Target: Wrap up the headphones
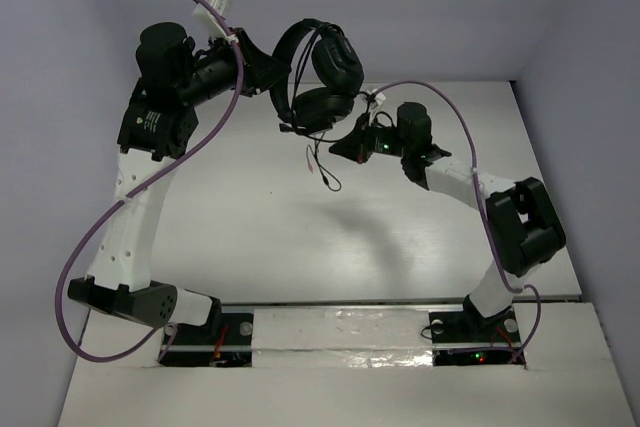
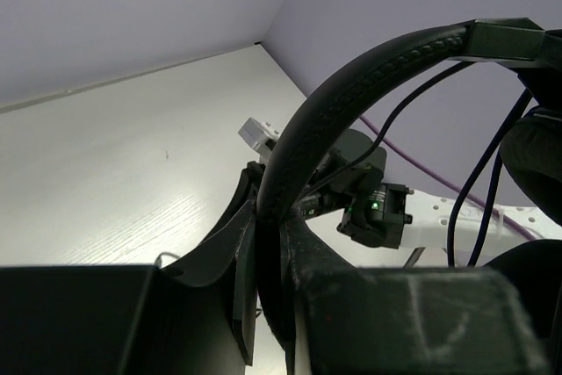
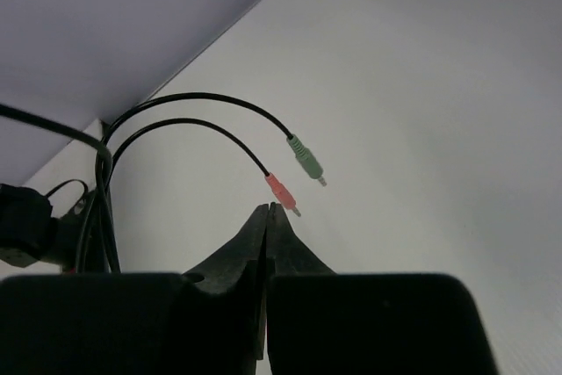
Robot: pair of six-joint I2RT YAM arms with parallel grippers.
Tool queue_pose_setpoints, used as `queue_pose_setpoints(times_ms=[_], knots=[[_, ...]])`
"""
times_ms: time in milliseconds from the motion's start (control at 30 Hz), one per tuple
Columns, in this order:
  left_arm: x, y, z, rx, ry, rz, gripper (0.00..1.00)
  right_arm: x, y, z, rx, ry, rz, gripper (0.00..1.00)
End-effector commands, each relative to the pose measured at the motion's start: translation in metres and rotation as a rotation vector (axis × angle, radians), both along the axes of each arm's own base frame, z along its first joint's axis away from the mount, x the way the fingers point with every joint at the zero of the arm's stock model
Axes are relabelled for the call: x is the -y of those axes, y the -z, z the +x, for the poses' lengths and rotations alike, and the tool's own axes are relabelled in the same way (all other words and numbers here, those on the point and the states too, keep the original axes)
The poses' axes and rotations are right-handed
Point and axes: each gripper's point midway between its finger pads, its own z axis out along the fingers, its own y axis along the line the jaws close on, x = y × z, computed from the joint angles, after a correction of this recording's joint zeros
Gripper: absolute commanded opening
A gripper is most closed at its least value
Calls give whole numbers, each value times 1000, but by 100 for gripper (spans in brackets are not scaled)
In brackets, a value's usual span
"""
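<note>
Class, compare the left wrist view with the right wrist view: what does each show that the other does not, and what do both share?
Only left wrist: the headphones' headband clamped in the left gripper, and the right arm's green light. Only right wrist: the green plug and pink plug dangling beyond the shut right gripper. Both: the thin black cable and white table.

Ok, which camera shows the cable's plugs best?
Right wrist: the green plug and pink plug hang sharp just beyond the shut right pincer. Top external shows them only as specks below the headphones; left wrist shows none.
</note>
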Motion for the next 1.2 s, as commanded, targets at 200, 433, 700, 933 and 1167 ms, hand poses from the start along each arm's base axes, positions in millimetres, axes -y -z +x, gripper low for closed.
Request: queue_pose_setpoints(times_ms=[200,433,700,933,1167], knots=[[-6,-52,-16,136,-11,-58,0,-3,-27,-18,98,12,87,26],[-6,-57,-16,145,-11,-62,0,-6,1,-27,92,39,-100,65],[2,-50,-20,116,39,-95,0,3,-15,19,160,318,-65,82],[-5,-59,-30,138,17,-81,0,8,-41,24,183,403,89,73],[-4,-64,-37,146,37,-84,0,9,-30,28,159,406,5,74]])
